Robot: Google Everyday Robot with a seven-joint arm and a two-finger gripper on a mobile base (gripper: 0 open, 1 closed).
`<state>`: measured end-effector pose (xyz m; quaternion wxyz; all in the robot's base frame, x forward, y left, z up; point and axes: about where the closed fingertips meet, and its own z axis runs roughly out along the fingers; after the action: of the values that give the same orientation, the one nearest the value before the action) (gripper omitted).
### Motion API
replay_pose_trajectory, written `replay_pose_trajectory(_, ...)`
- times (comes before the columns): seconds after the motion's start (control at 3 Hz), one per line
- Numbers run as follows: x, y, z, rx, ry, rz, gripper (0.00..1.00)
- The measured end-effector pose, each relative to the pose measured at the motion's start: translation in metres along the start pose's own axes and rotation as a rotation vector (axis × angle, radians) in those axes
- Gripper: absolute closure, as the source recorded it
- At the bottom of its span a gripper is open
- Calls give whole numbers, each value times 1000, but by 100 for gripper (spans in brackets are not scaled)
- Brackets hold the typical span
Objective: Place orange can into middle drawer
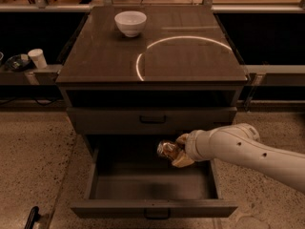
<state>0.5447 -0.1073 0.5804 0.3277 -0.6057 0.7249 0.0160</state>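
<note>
While the drawer [151, 207] stands open below the table's [190, 73] front edge, the gripper [179, 150] pinches the can [166, 149] over its rear.

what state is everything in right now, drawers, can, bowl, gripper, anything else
middle drawer: pulled open, floor bare
upper drawer: closed
orange can: held on its side in the gripper, over the open drawer's floor, not released
gripper: shut on the orange can, reaching into the middle drawer from the right
white bowl: upright on the cabinet top
white cup: upright, far left
</note>
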Motion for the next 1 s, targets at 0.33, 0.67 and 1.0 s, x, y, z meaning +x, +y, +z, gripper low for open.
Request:
replay_pose_trajectory(0.33, 38, -11, 11, -31, -41, 40, 100)
replay_pose_trajectory(0.67, 76, 0, 39, -132, 2, 51, 100)
replay_pose_trajectory(1.0, 95, 15, 67, -227, 34, 38, 100)
